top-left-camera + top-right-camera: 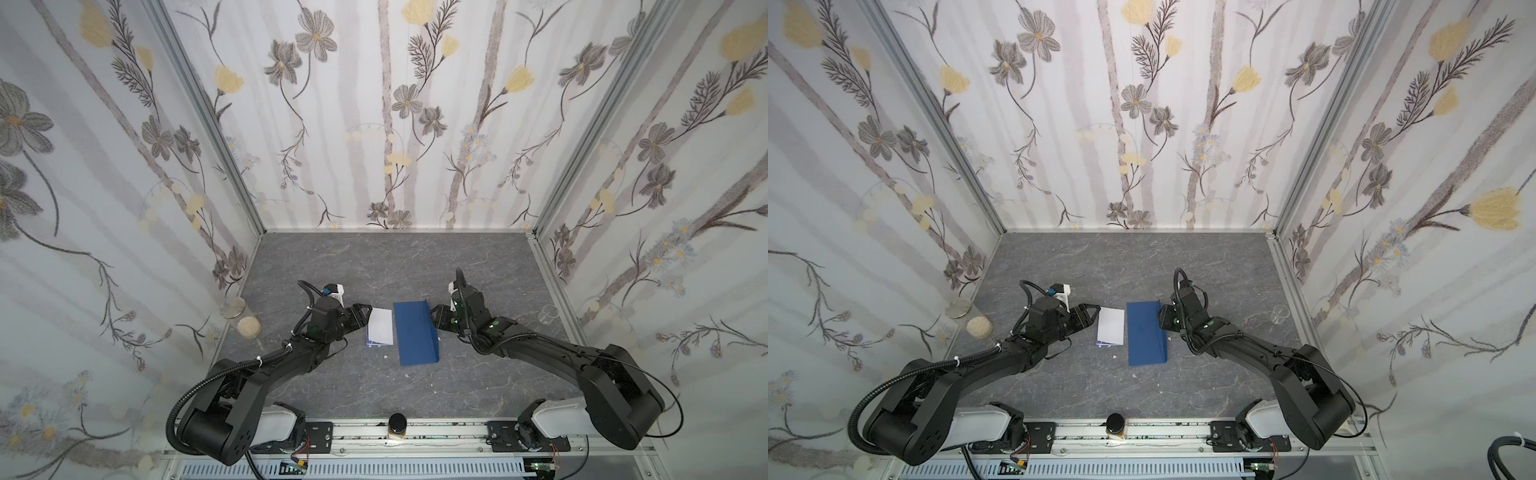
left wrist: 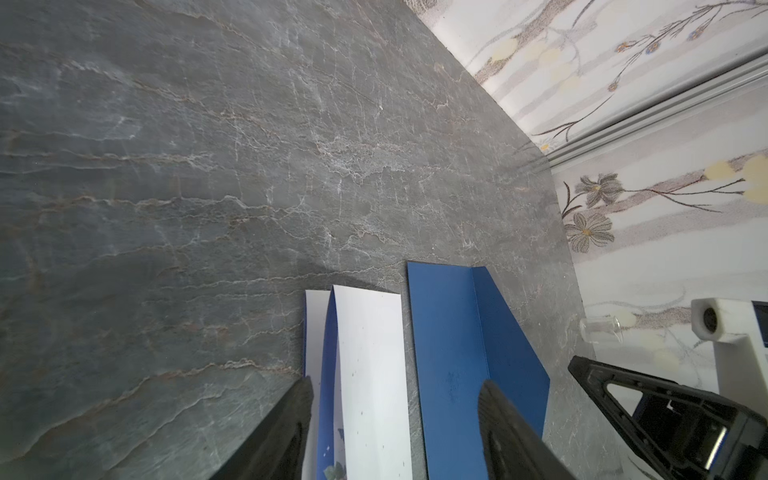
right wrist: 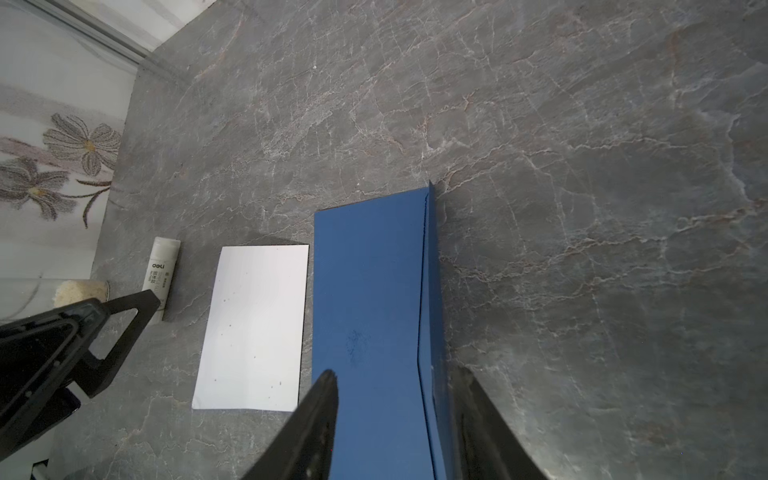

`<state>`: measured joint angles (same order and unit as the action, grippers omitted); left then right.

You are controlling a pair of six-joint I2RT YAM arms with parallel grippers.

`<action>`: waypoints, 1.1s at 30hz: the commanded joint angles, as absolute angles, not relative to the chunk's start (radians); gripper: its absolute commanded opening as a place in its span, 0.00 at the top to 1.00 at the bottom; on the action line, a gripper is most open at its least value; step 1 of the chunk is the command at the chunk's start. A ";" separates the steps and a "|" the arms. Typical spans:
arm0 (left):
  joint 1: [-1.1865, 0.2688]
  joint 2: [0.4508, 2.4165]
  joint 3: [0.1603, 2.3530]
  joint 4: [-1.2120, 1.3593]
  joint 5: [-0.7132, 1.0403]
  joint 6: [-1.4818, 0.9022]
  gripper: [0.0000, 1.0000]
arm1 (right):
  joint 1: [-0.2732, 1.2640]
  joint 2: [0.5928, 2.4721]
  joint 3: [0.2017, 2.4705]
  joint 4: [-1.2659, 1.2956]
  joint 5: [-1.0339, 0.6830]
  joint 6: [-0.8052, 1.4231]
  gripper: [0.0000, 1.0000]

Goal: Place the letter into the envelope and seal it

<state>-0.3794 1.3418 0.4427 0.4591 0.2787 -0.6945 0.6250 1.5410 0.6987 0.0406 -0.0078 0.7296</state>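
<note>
Mid-table: letter (image 1: 381,327) just beside envelope (image 1: 415,336), at its 9 o'clock, both long axes 12–6. Left gripper (image 1: 368,318) nearest letter, jaws apart, empty (right gripper (image 1: 433,319) likewise, at envelope's 3 o'clock).

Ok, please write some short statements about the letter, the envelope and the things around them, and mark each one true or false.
1. The folded white paper letter is already inside the dark blue paper envelope. False: it lies on the table beside the envelope, white side up.
2. The envelope's flap stands raised, not pressed flat. True.
3. The right arm's jaws are shut tight. False: they stand apart at the envelope's flap side and hold nothing.
4. A white glue-stick tube lies on the grey marbled table. True.
5. A small clear glass cup stands between the letter and the envelope. False: it stands far off, near the right wall.
</note>
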 commanded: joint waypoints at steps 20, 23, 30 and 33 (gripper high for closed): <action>-0.344 1.595 0.588 0.455 0.404 -0.638 0.47 | 0.482 1.509 0.709 0.075 -0.241 0.611 0.58; -0.343 1.609 0.590 0.454 0.389 -0.641 0.47 | 0.478 1.519 0.710 0.079 -0.247 0.611 0.58; -0.343 1.640 0.607 0.456 0.403 -0.631 0.48 | 0.478 1.545 0.718 0.086 -0.263 0.609 0.59; -0.343 1.655 0.616 0.457 0.417 -0.628 0.50 | 0.476 1.549 0.719 0.087 -0.263 0.607 0.59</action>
<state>-0.3439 1.6440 0.6033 0.4381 0.4015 -0.6418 0.4778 1.5429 0.7105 0.0502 -0.2565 0.6167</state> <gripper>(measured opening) 0.498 0.413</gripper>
